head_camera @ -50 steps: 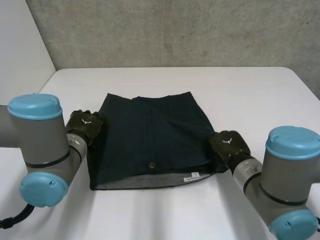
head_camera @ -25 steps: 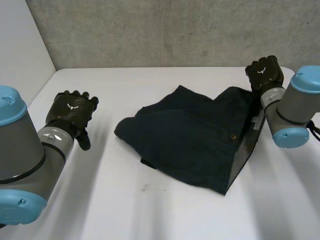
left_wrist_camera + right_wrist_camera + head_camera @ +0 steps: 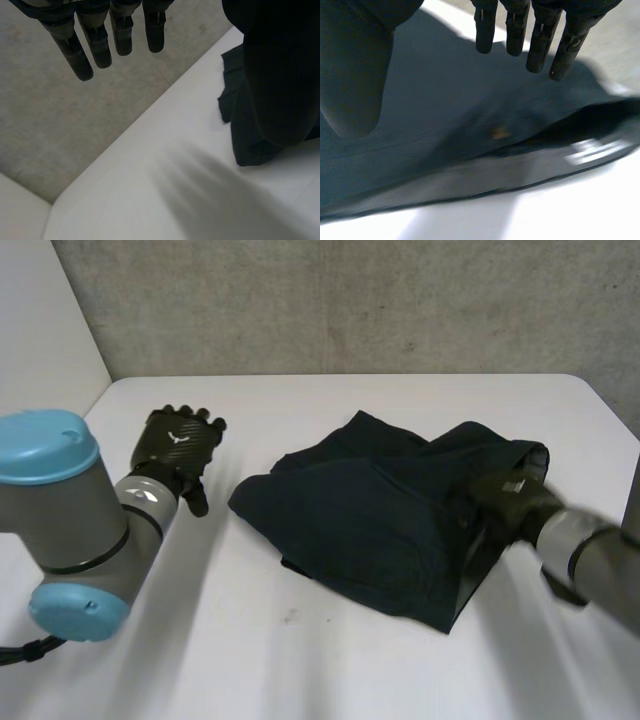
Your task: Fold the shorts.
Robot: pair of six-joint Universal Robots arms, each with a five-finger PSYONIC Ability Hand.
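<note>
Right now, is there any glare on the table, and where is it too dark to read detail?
Head view: no glare on the table; the shorts barely show their folds. Right wrist view: the waistband lining under the right robot hand catches light. Left wrist view: the left robot hand reads black against the wall.
</note>
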